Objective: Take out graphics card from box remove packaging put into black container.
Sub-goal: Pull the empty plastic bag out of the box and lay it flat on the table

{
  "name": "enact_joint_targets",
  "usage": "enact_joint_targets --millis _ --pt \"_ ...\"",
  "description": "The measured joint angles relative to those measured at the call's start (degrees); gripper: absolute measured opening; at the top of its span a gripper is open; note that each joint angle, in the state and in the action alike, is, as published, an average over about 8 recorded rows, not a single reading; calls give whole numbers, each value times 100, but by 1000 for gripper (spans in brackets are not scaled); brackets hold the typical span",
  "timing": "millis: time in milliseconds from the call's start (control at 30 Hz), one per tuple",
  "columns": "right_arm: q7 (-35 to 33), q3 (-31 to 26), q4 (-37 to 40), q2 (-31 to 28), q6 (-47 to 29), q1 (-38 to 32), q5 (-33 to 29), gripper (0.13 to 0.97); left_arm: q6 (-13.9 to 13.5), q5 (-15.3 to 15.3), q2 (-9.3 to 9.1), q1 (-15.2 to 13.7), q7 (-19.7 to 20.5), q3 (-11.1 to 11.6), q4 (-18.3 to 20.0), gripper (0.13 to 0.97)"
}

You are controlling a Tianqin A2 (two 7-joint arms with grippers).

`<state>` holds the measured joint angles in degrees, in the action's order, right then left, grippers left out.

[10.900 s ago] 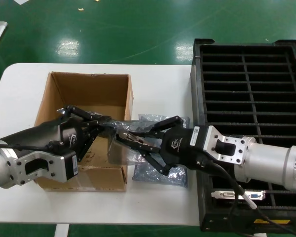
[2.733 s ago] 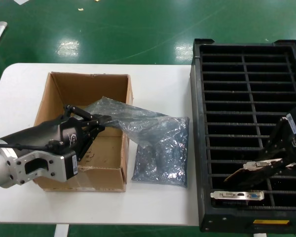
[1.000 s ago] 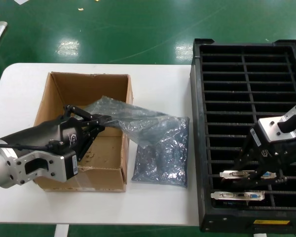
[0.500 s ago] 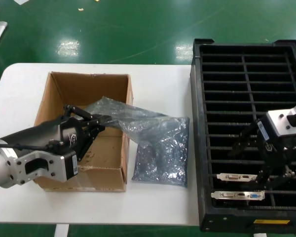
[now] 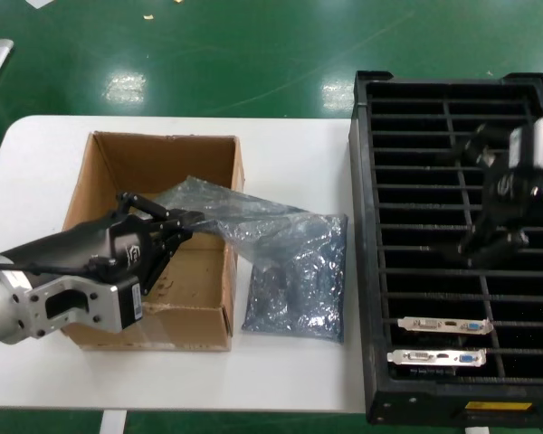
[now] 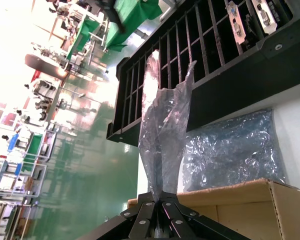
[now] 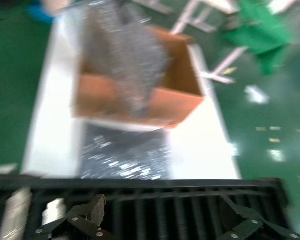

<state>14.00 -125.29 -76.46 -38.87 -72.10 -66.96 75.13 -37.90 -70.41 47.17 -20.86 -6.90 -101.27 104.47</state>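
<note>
Graphics card (image 5: 444, 324) number one lies in a slot of the black container (image 5: 366, 271), at about 6 o'clock of the crate in the head view. Its long axis runs left to right along the slot row, and the silver bracket with the white and blue ports faces up. A second graphics card (image 5: 437, 357) lies in the next row toward the front, parallel to the first, just behind the yellow front label (image 5: 497, 407).

At the left of the table (image 5: 299, 154) stands the box (image 5: 219, 321), open at the top. The left gripper (image 5: 183, 223) hangs over the box, at about 3 o'clock of its opening, and its fingers are pressed together on one end of the packaging (image 5: 244, 221). This empty bag stretches from the gripper toward 3 o'clock, over the right wall of the box. In the left wrist view the same bag (image 6: 162, 130) stands out straight from the closed fingertips, with its open mouth at the far end.

Just right of the box, a second bag (image 5: 297, 289) lies flat on the table between the box and the crate, with its long axis pointing from 12 to 6 o'clock.

The right gripper (image 5: 489, 242) is above the right column of the crate, at about 3 o'clock of it, well apart from both cards. In the right wrist view its fingers (image 7: 92, 212) are spread wide, with nothing between them.
</note>
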Motion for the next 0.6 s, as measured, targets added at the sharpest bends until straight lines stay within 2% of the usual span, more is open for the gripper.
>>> enact_joint_targets --millis 267,300,600 --pt "192 950 166 -17 1284 726 389 841 0 0 0 0 0 0 0 138" --pt "181 1056 234 -6 1390 785 472 841 0 0 0 0 0 0 0 138" --pt "-49 1640 791 15 1770 988 1045 936 0 0 0 0 0 0 0 138"
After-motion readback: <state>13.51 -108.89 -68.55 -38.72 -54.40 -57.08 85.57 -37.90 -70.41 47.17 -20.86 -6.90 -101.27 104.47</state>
